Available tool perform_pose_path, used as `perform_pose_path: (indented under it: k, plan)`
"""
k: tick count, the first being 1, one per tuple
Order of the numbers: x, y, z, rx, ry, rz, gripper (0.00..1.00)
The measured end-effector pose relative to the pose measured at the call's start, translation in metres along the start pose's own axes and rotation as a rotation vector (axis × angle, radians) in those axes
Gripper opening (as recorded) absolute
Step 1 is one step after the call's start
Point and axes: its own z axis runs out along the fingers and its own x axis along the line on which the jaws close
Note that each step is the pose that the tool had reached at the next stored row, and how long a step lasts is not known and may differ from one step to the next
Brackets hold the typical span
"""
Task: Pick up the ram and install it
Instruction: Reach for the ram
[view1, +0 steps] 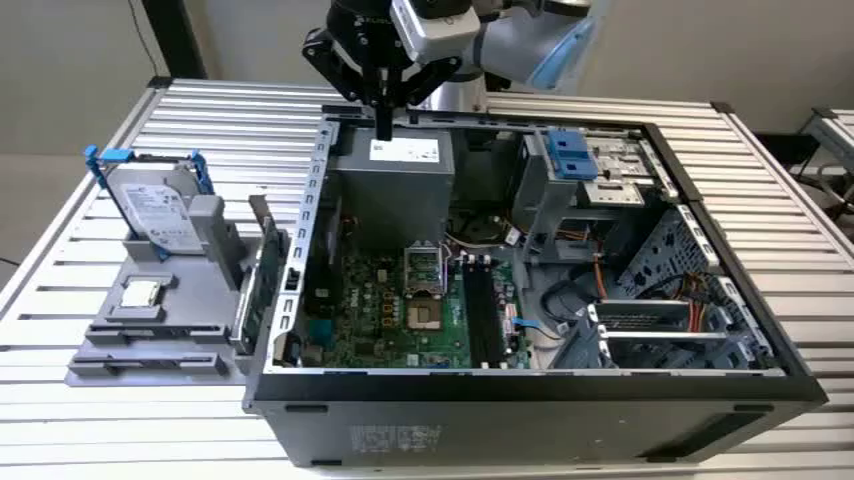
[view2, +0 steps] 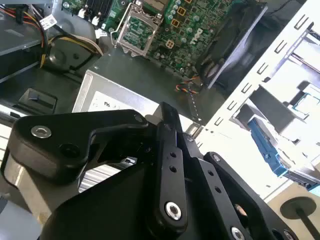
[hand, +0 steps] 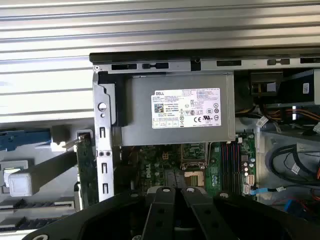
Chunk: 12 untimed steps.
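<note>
1. A big metal worktop (view1: 80, 420) made of long slats carries everything.
2. An open computer case (view1: 534, 395) lies on its side on the worktop, so you can look right into it.
3. A grey power supply box (view1: 394, 180) with a white sticker sits at the far end of the case.
4. A green motherboard (view1: 387, 310) lies flat on the floor of the case. Its long black slots (view1: 481, 310) have nothing in them.
5. A grey holder (view1: 147, 345) stands on the worktop, just beside the case on the exterior view's left.
6. A hard drive (view1: 154, 210) with blue side rails stands up at the far end of the holder.
7. The black hand (view1: 384, 125) hangs over the far end of the case, above the power supply box. Its fingers are pressed close together and hold nothing. Both wrist views show them close side by side too.
8. A bigger card (view1: 274, 270) with a metal bracket stands on its edge in the holder, next to the case wall.
9. The ram (view1: 244, 310) looks to be in one of the long low slots at the near end of the holder. It is well apart from the hand.
10. A small square chip (view1: 140, 293) lies flat on the holder, near the hard drive.
</note>
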Motion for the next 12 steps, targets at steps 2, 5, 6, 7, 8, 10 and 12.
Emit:
perform_pose_path:
  k: [2, 5, 6, 7, 8, 10, 12]
  plan:
    - [0.0, 0.0, 0.0, 0.0, 0.0, 0.0, 0.0]
    - [0.0, 0.0, 0.0, 0.0, 0.0, 0.0, 0.0]
    - [0.0, 0.0, 0.0, 0.0, 0.0, 0.0, 0.0]
    - [0.0, 0.0, 0.0, 0.0, 0.0001, 0.0, 0.0]
    - [0.0, 0.0, 0.0, 0.0, 0.0002, 0.0, 0.0]
    - [0.0, 0.0, 0.0, 0.0001, 0.0004, 0.0, 0.0]
    - [0.0, 0.0, 0.0, 0.0001, 0.0007, 0.0, 0.0]
